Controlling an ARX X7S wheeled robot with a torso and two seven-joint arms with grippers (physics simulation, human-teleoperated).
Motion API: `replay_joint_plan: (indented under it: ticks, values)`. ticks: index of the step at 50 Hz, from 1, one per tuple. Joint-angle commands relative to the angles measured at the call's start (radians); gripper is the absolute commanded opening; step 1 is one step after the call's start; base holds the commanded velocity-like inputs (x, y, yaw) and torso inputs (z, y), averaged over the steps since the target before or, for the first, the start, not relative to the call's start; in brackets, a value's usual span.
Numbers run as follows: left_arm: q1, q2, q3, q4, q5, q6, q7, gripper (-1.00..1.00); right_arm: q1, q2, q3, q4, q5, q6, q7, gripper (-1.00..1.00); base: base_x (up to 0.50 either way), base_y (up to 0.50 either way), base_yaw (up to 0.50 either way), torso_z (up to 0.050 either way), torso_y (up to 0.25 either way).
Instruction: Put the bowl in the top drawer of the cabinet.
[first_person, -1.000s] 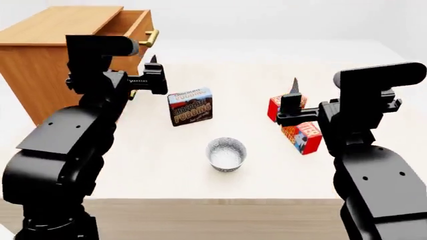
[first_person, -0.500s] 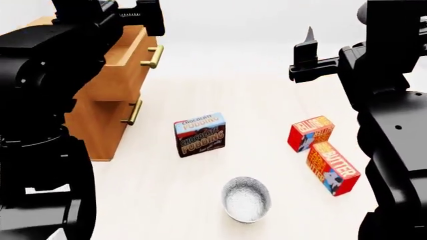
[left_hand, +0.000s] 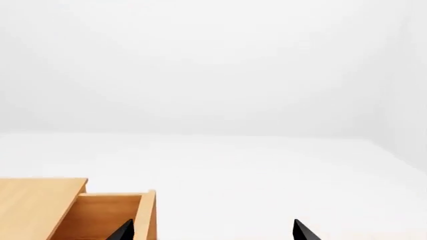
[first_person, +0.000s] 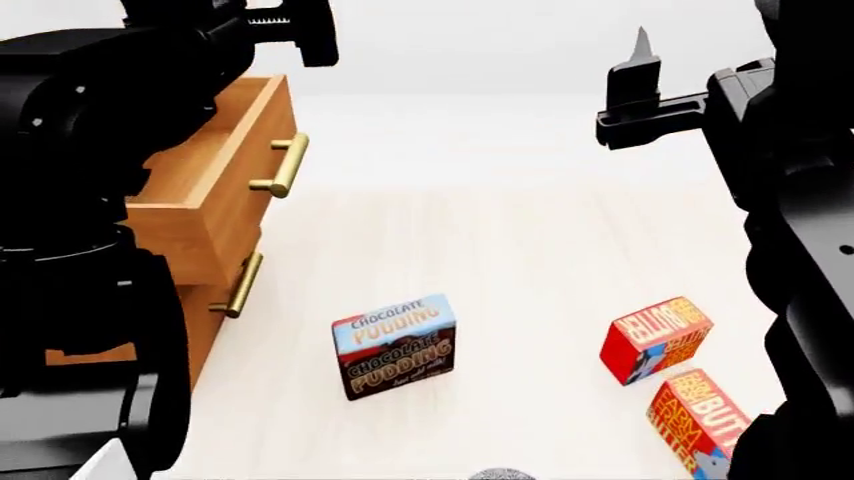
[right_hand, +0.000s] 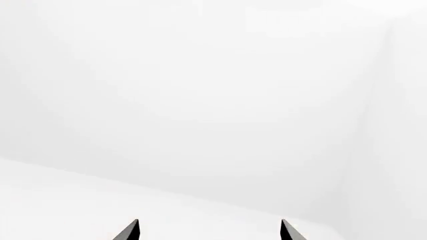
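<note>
Only the grey rim of the bowl (first_person: 501, 474) shows, at the head view's bottom edge. The cabinet (first_person: 180, 290) stands at the left, its top drawer (first_person: 220, 170) pulled out, with the brass handle (first_person: 280, 165) facing the table. My left gripper (first_person: 304, 30) is held high above the drawer and is open with nothing in it; the left wrist view shows the fingertips wide apart (left_hand: 212, 232) over the drawer's front wall (left_hand: 148, 215). My right gripper (first_person: 641, 70) is raised at the right, open and empty, facing a white wall (right_hand: 210, 232).
A chocolate pudding box (first_person: 395, 345) stands mid-table. Two red butter boxes (first_person: 654, 338) (first_person: 701, 420) lie at the right. The lower drawer's handle (first_person: 240, 285) sits under the open drawer. My black arms fill both sides of the head view.
The head view has moved forward and up. Table objects slid down the frame and the bowl is almost out of it. Both grippers went from table height to high up.
</note>
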Motion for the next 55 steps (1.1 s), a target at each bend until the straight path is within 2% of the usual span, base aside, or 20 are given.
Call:
replay_joint_plan:
  ticks: [1,6,11,19,30,37,45,55]
  values:
    - [-0.013,0.005,0.014,-0.040,-0.006,-0.001,-0.001,1.00,-0.006,0.007,-0.004,-0.026,0.006,0.008,0.000,1.00,0.50,0.00,0.00,0.000,0.000]
    - [-0.055,0.014,0.020,-0.165,0.025,0.044,-0.024,1.00,-0.019,0.020,-0.037,-0.049,0.001,0.020,0.011,1.00,0.50,0.00,0.00,0.000,0.000]
    - [-0.077,0.022,0.054,-0.254,0.053,0.058,-0.039,1.00,-0.036,0.027,-0.046,-0.064,0.000,0.040,0.017,1.00,0.00,0.00,0.00,0.000,0.000]
    - [-0.128,0.041,0.058,-0.407,0.067,0.113,-0.049,1.00,-0.061,0.021,-0.009,-0.082,0.007,0.054,0.018,1.00,0.00,0.00,0.00,0.000,0.000]
    - [-0.138,0.052,0.117,-0.571,0.094,0.222,-0.011,1.00,-0.196,0.016,0.059,-0.106,0.012,0.003,0.015,1.00,0.00,0.00,0.00,0.000,0.000]
    - [-0.191,0.066,0.122,-0.770,0.105,0.326,0.004,1.00,-0.270,0.012,0.074,-0.078,0.010,-0.064,0.014,1.00,0.00,0.00,0.00,0.000,0.000]
    - [-0.299,0.095,0.132,-1.092,0.129,0.496,0.020,1.00,-0.325,0.015,0.088,-0.060,0.011,-0.113,0.009,1.00,0.00,0.00,0.00,0.000,0.000]
    - [-0.306,0.081,0.115,-1.103,0.177,0.505,0.004,1.00,-0.374,0.025,0.113,-0.051,0.022,-0.150,-0.006,1.00,0.00,0.00,0.00,0.000,0.000]
